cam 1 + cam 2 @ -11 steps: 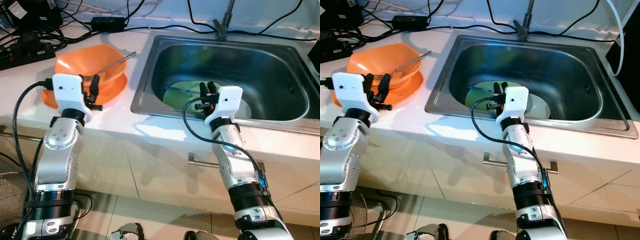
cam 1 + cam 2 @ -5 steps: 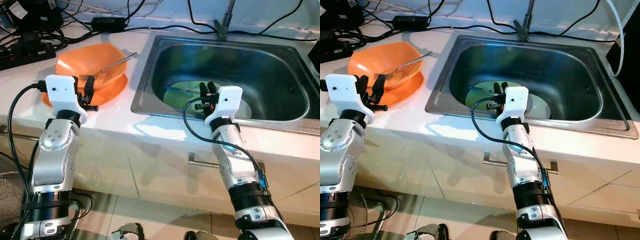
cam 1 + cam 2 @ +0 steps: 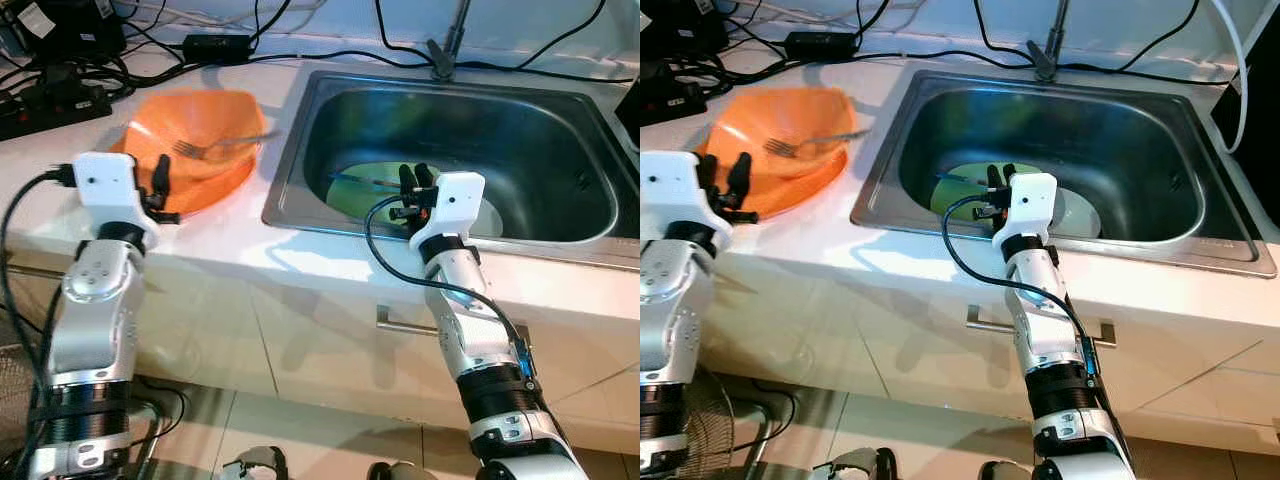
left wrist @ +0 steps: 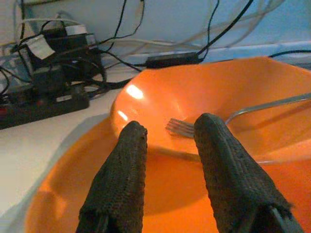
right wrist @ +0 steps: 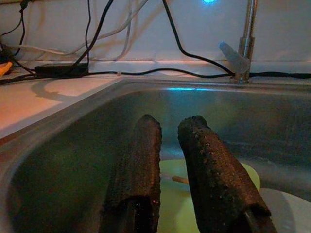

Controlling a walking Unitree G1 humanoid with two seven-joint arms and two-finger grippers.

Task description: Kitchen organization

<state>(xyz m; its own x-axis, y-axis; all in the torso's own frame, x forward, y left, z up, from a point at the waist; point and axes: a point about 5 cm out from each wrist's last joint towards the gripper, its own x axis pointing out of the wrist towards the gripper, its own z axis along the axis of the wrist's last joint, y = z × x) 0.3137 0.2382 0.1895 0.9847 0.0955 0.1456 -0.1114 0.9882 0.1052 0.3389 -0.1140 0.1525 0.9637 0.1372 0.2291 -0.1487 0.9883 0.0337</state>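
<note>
A white tabletop (image 3: 230, 225) carries a steel sink (image 3: 560, 110) with a tap base (image 3: 440, 55) at its back rim. Black cables (image 3: 330, 52), a power adapter (image 3: 215, 45) and a power strip (image 3: 55, 105) are strewn along the back of the tabletop, behind an orange bowl (image 3: 205, 125) that is set on an orange plate (image 3: 215, 185). A metal fork (image 3: 215, 145) is laid in the bowl, its handle reaching over the rim toward the sink.

The left pincer (image 3: 158, 185) is held just over the near edge of the orange plate, its fingers (image 4: 124, 179) parted and nothing grasped; bowl and fork lie just beyond the fingertips, and nothing stands between. The right pincer (image 3: 415, 180) is held inside the sink above a green plate (image 3: 365, 185) that lies on the sink floor beside a white plate (image 3: 490, 215); its fingers (image 5: 138, 170) are set a narrow gap apart, with nothing clenched between them.

In the left wrist view the fork's tines are seen plainly between the two fingers. A thin stick-like item (image 3: 960, 180) across the green plate is made out in the head views; what it is cannot be told.
</note>
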